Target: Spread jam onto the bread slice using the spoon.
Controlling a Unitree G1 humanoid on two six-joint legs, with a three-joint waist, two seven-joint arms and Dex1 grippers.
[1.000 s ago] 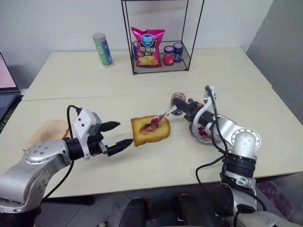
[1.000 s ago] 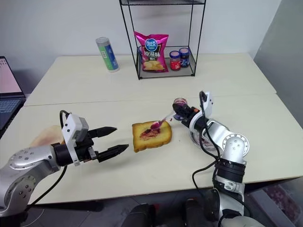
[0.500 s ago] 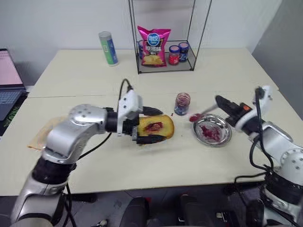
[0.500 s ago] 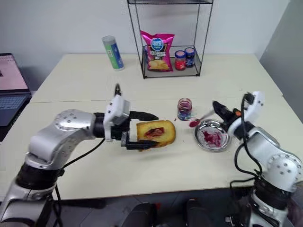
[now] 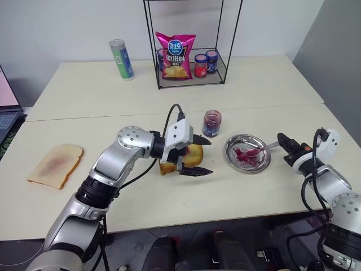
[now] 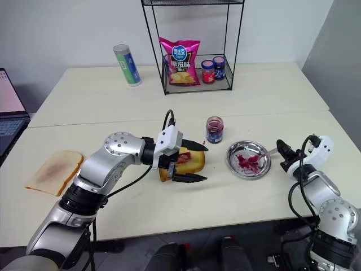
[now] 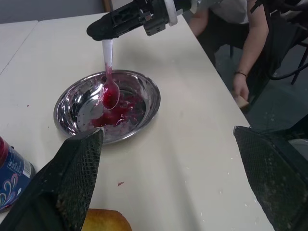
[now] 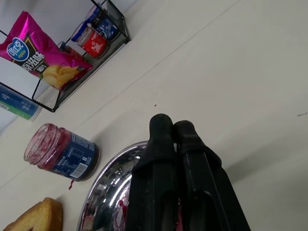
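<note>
- Two grippers work one long table (image 5: 113, 192); the table's near edge runs below both arms, and a seam crosses the top just behind the open jar (image 5: 211, 123).
- The left gripper (image 5: 194, 155) has its fingers spread wide, released, one on either side of the bread slice (image 5: 189, 156); whether they touch the crust cannot be told.
- The bread slice lies near the table's middle, left of the dish (image 5: 247, 153) and just in front of the open jar, with dark jam (image 6: 184, 158) showing on its top.
- The right gripper (image 5: 284, 143) is clenched on the spoon (image 7: 109, 77) by its handle, just beyond the dish's right rim.
- The spoon's bowl, coated red, rests down inside the dish among jam smears, as the left wrist view shows.
- Bare tabletop lies open between dish and near edge, and again between the bread slice and a paler slice (image 5: 55, 165) close to the left edge.
- At the back stand a wire rack (image 5: 189, 62) with a chip bag (image 5: 175, 55) and two small jars (image 5: 205, 63), and a tube can (image 5: 122, 59) to its left.
- A person (image 7: 231, 33) sits past the table's far-right side in the left wrist view.
</note>
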